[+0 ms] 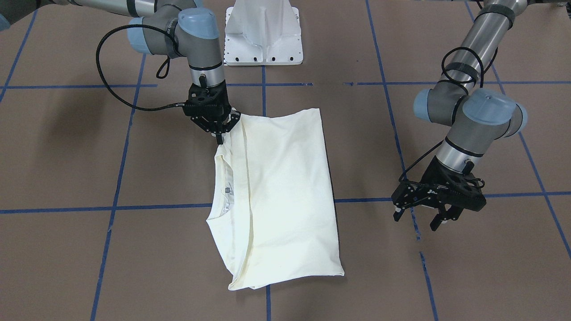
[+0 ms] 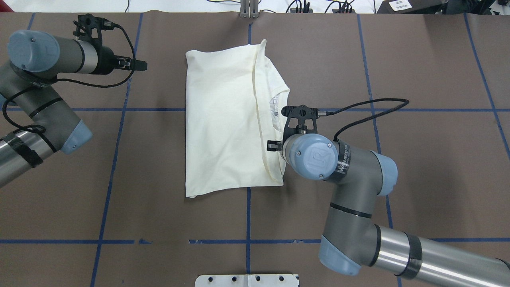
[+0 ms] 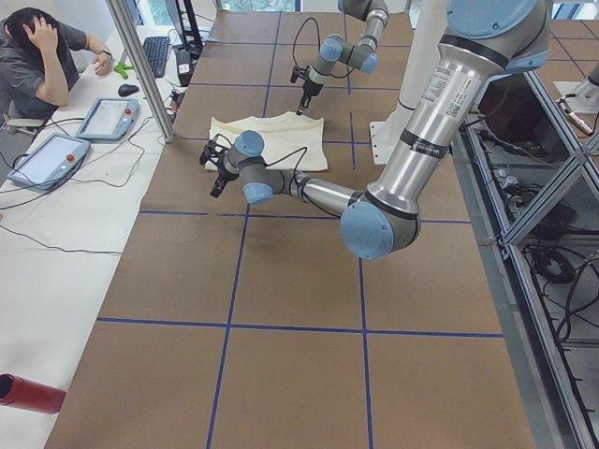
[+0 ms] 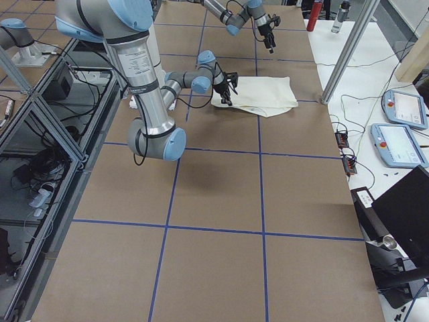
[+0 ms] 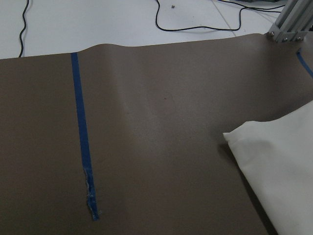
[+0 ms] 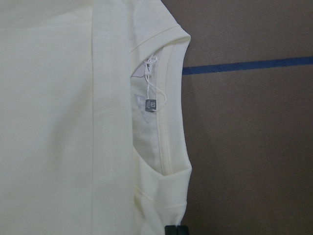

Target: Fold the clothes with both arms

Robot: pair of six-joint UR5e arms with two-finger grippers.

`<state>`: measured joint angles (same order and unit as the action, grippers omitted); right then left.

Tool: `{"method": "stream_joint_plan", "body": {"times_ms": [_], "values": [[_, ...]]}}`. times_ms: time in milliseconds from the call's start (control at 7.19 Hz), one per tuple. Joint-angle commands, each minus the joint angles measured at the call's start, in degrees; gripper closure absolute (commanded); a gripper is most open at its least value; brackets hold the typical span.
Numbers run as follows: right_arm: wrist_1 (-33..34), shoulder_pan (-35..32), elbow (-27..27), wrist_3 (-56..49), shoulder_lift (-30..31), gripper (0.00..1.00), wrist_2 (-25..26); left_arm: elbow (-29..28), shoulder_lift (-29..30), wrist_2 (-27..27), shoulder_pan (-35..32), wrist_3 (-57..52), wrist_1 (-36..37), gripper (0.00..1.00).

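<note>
Pinching seems to be the step in hand: the right gripper [image 1: 220,140] stands nose-down at the corner of the T-shirt [image 1: 285,187] nearest the robot, its fingers drawn together to a point on the shoulder edge beside the collar [image 6: 166,122], so it looks clamped on cloth, though the pinch itself is barely visible. The shirt lies mid-table [image 1: 67,156], already folded into a long plain cream rectangle, with the neckline and its label [image 6: 150,105] on the robot's right side. The left gripper [image 1: 415,221] hangs with its fingers spread wide and nothing in them, over bare table well apart from the shirt's far side. By my reading, one more crosswise fold remains. That calls for the left gripper to come in and take the matching corner on its own side, so both corners rise level and the layers do not slide apart.
</note>
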<state>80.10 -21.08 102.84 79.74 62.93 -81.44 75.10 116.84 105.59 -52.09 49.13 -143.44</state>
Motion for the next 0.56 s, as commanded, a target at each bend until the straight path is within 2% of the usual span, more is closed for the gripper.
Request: {"method": "stream_joint_plan", "body": {"times_ms": [0, 278, 417], "values": [[0.1, 0.7, 0.9, 0.2, 1.7, 0.01, 0.5, 0.1, 0.1, 0.1, 0.1, 0.0, 0.0, 0.00], [0.3, -0.5, 0.7, -1.2, 0.7, 0.00, 0.1, 0.9, -0.1, 1.7, 0.0, -0.8, 1.2, 0.00], [0.3, -2.1, 0.8, -7.0, 0.6, 0.00, -1.7, 2.7, -0.3, 5.4, -0.6, -0.8, 2.5, 0.00]]}}
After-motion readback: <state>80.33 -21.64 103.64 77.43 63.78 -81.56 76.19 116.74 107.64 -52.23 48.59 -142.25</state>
